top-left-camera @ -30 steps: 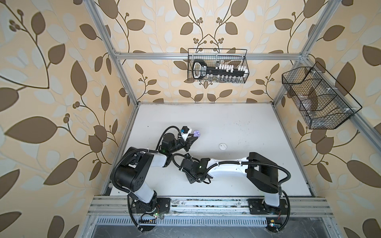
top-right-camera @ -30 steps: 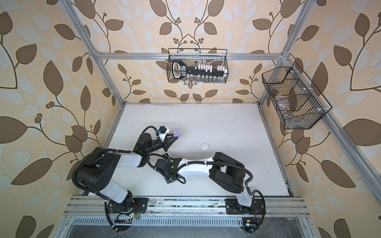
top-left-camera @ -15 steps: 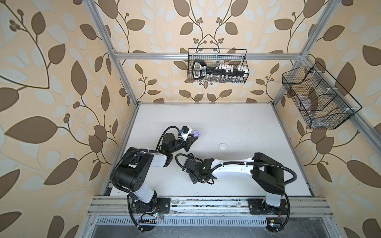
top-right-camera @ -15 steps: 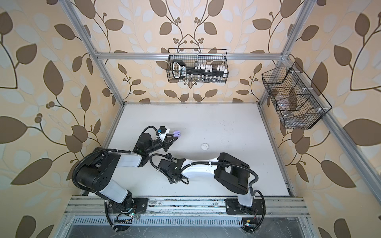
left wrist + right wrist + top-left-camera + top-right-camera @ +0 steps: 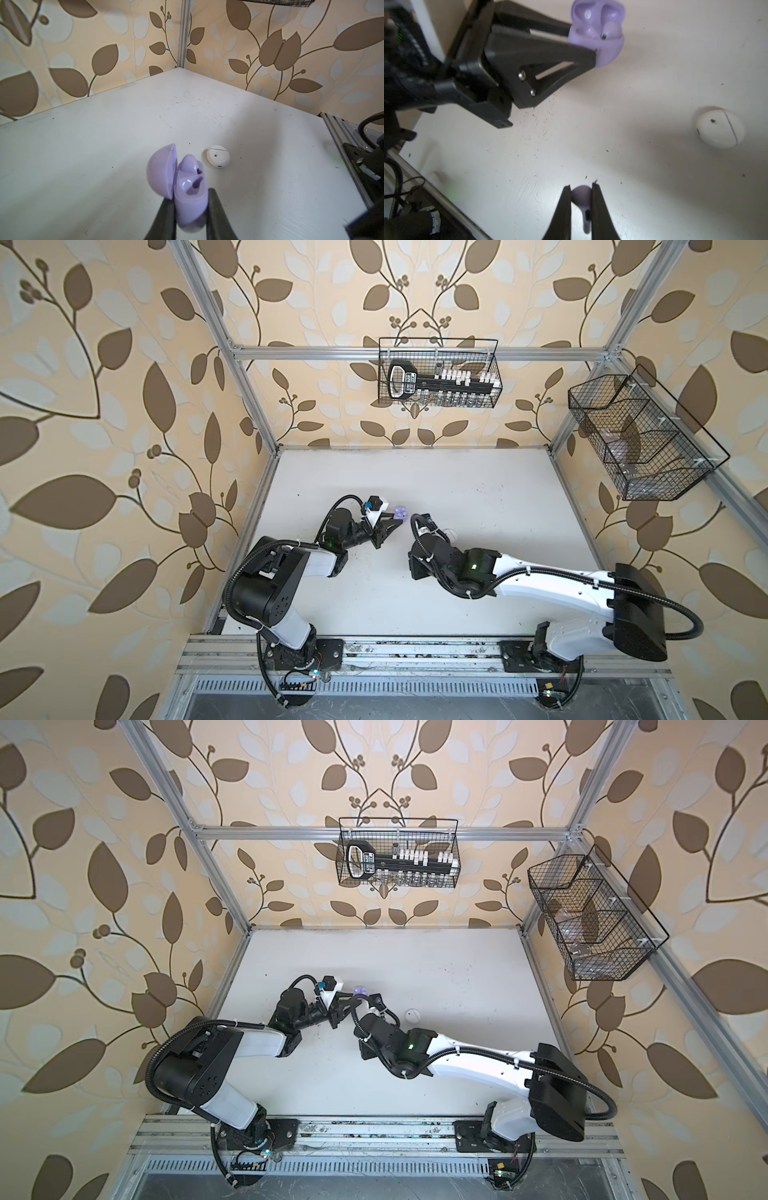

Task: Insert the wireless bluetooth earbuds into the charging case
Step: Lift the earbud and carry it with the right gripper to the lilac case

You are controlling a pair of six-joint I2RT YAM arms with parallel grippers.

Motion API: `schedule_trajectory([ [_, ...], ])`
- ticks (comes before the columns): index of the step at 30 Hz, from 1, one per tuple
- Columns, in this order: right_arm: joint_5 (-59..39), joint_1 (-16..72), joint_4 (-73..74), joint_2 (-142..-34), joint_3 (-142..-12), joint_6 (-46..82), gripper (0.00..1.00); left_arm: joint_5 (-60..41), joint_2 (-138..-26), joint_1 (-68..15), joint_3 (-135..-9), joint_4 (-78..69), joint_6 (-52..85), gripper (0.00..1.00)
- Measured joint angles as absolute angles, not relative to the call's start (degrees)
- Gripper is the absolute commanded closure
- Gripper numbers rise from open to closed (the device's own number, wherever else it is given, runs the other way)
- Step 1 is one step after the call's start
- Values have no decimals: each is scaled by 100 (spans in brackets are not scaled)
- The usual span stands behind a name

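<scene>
1. Two arms work over the bench. In the last second the right arm has swung from low over the front-left quarter up toward the middle. The left arm has not moved.
2. Back-wall basket and right-wall basket hang off the bench, well apart from both arms. No obstruction.
3. Left pincer is clamped on the lower shell of the lilac case, holding it off the bench between the middle and the left edge. The lid is open and stands upright along one side of the shell.
4. White case, in a top view: closed, lying near the middle of the bench, near the lilac case but apart from it. Judged too far below the approach line to get knocked.
5. Right pincer has finished closing and now grips the loose lilac earbud, head at the tips, stem lying back between the fingers. Judgement: pick done, carry under way, insertion outstanding. The wrist view is smeared, so the arm is likely in motion.
6. Seated lilac earbud fills one socket. The empty socket sits beside it, nearer the left pincer. In the way: the upright lid, the left pincer's fingers flanking the shell, and the seated lilac earbud. The stem will probably need turning to suit the socket. White earbuds not seen.
</scene>
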State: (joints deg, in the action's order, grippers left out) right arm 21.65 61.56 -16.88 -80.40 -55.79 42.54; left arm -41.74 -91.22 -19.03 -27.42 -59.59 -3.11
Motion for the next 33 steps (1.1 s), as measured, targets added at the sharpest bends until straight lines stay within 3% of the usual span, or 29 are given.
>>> schedule_trajectory([
  [14, 2401, 5533, -661, -7754, -5572, 4099, 90, -5033, -9345, -1903, -2742, -6637, 346, 100],
  [33, 2204, 5308, -220, -8694, -6193, 3889, 90, -5251, -9435, -1903, -2742, -6884, 637, 100],
])
